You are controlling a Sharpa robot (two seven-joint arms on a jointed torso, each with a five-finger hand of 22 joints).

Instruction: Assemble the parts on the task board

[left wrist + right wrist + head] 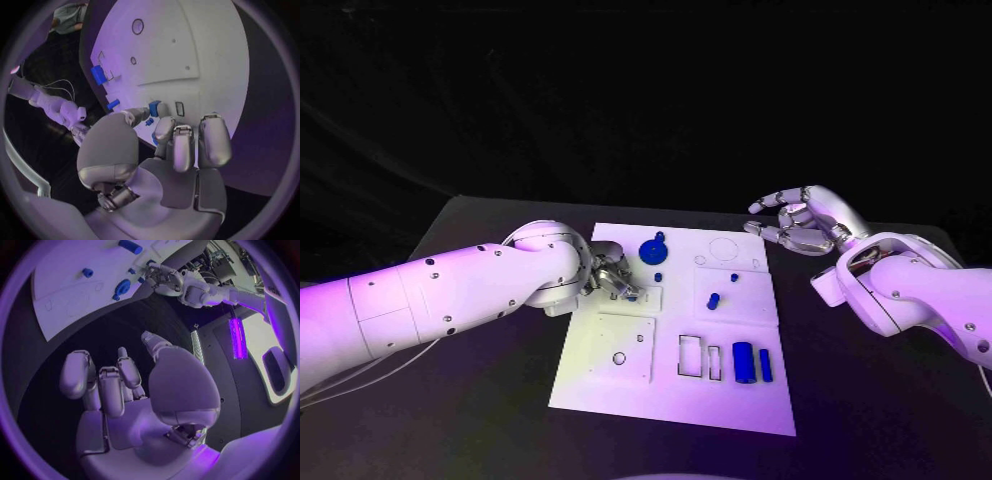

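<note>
Fingers [164,127] of left hand [610,280] pinching blue part [154,107] over task board [733,390], right hand [798,222] spread.

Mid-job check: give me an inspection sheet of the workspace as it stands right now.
Surface: black table, task board at its middle.
Job's things: round blue part near the board's far edge; small blue part mid-board; two upright blue blocks at the near right.
Clutter: nothing seen.
Hands: left hand over the board's left edge, fingertips at a small blue piece, hold unclear; right hand off the board's far right corner, fingers apart, holding nothing.
Cables: thin cable beneath the left arm.
Surroundings: dark.
</note>
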